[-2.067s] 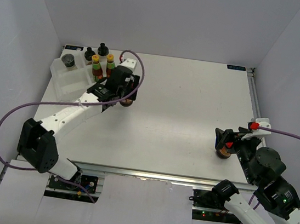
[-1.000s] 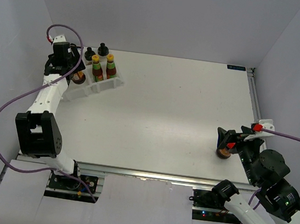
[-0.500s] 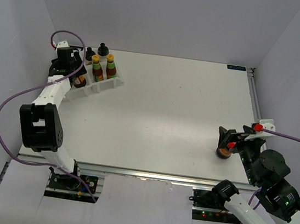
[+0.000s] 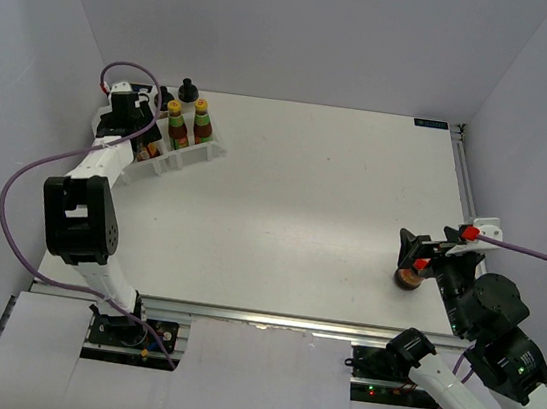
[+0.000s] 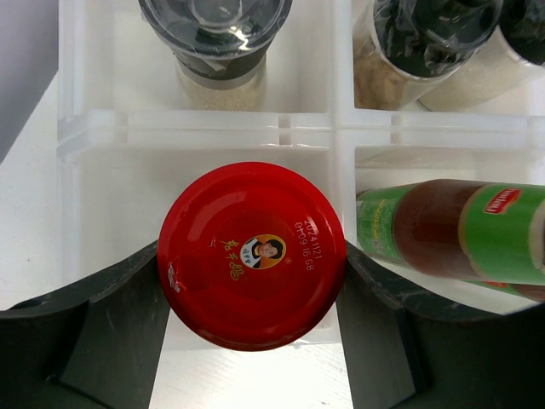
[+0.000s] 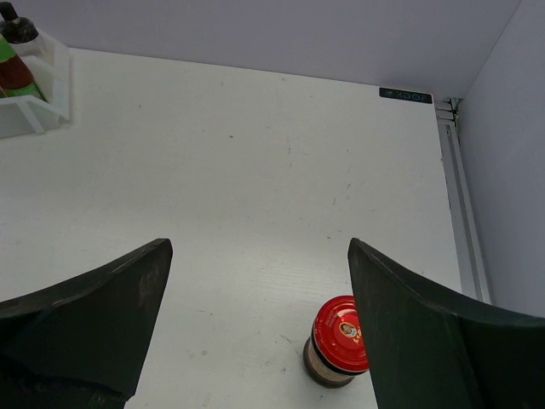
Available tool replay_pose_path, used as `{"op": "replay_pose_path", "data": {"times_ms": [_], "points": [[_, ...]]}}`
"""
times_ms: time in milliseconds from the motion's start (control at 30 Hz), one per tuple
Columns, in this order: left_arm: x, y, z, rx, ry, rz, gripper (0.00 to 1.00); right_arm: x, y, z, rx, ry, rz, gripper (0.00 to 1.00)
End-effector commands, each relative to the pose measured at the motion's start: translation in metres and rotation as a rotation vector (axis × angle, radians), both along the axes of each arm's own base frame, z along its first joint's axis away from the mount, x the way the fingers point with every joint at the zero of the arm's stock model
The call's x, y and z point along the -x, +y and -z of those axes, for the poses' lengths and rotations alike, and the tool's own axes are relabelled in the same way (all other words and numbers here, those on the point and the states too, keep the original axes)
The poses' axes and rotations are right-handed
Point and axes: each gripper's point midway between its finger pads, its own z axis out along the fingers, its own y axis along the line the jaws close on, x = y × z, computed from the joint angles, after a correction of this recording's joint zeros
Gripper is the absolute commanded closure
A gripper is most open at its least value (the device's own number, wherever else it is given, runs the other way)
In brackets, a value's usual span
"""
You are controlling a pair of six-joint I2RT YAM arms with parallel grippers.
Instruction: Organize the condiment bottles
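Left gripper (image 5: 252, 257): clenched on a red-lidded jar (image 5: 249, 243), one finger (image 5: 102, 341) against each side of the lid. Left wrist view looks straight down onto the lid, which sits over the near-left cell of the clear plastic tray (image 5: 306, 128). Cannot tell whether the jar's base is on the cell floor.

Tray contents, left wrist view:
- far-left cell — a black-capped shaker (image 5: 217, 25) with pale granules inside
- far-right cell — more dark-capped shakers (image 5: 426, 34), also pale contents
- near-right cell — a green-labelled sauce bottle (image 5: 451, 230), dark reddish-brown sauce, just beside the gripped jar with a tray wall between them

Top view: the tray is at the far-left corner of the table (image 4: 306, 189). Two yellow-capped sauce bottles (image 4: 174, 111) stand upright in it, black caps behind them.

Right gripper (image 6: 258, 247): released, fingers spread wide and holding nothing. A second red-lidded jar (image 6: 341, 336) stands upright on the bare table below it — near the right edge, well apart from the tray and outside any container. In the right wrist view the jar lies close to the right-hand finger, not touching it.
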Motion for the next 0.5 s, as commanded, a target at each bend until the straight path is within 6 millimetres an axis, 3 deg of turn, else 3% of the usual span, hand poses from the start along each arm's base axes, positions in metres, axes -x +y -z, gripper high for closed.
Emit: {"op": "replay_pose_path", "data": {"times_ms": [0,67,200,467], "points": [[-0.019,0.005,-0.038,-0.019,-0.136,-0.009,0.66,0.001,-0.004,-0.015,-0.040,-0.067,0.013,0.10],[-0.020,0.005,-0.035,-0.018,-0.129,-0.009,0.60,0.002,-0.006,-0.014,-0.043,-0.070,0.020,0.10],[-0.019,0.005,-0.035,-0.022,-0.126,-0.012,0.34,0.004,-0.009,-0.015,-0.048,-0.076,0.027,0.10],[-0.013,0.007,-0.053,-0.025,-0.114,-0.023,0.03,0.004,-0.007,-0.016,-0.039,-0.066,0.013,0.10]]}}
